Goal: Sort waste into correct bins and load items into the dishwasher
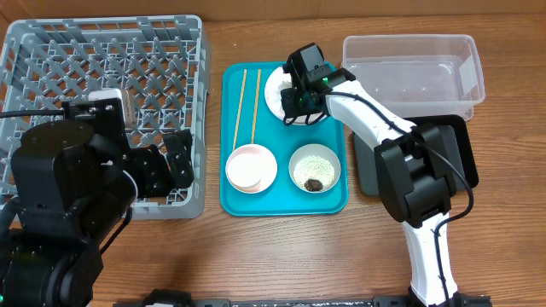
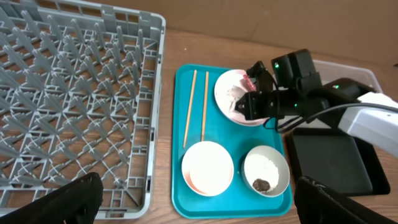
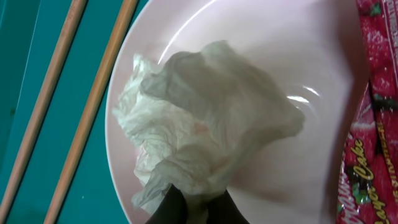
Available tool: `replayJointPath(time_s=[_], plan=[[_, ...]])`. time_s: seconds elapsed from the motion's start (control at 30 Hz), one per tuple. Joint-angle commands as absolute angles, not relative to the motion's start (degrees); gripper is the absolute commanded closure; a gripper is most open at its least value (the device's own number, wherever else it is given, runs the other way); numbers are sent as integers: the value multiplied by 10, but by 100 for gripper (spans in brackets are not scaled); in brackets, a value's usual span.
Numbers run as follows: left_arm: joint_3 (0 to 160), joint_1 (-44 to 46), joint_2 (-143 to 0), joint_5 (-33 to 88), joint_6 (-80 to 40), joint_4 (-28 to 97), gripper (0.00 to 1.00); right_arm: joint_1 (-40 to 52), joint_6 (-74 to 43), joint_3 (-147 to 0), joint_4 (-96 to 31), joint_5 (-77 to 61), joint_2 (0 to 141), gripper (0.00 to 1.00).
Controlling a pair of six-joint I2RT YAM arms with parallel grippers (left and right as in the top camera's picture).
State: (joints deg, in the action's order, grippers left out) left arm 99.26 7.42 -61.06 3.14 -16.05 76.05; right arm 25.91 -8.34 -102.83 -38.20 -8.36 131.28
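On the plate (image 3: 323, 162), right fingers (image 3: 163, 210) pinch the paper scrap (image 3: 199, 118)

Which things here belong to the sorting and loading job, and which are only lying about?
Job: paper scrap (in the right tool), red wrapper, plate, chopsticks, pink bowl, rice bowl, clear tub, black tray, dish rack.
Only lying about: teal tray, table.

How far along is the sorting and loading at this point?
Done: nothing visible; the dish rack and clear tub hold nothing. In hand: the right gripper, jaws shut on the paper scrap on the plate. Left: red wrapper, chopsticks, pinkish bowl, rice-filled bowl, the plate itself.
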Motion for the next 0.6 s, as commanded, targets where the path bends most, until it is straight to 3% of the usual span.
replayJointPath(time_s=[0.0, 0.3, 0.57], plan=[[992, 76, -618, 23, -150, 763, 0, 255, -88, -1052, -395, -104, 1250, 96], [992, 77, -634, 24, -150, 765, 0, 192, -123, -1059, -448, -59, 1090, 96], [992, 76, -656, 23, -149, 765, 0, 97, -138, -1032, -497, 22, 1109, 96]])
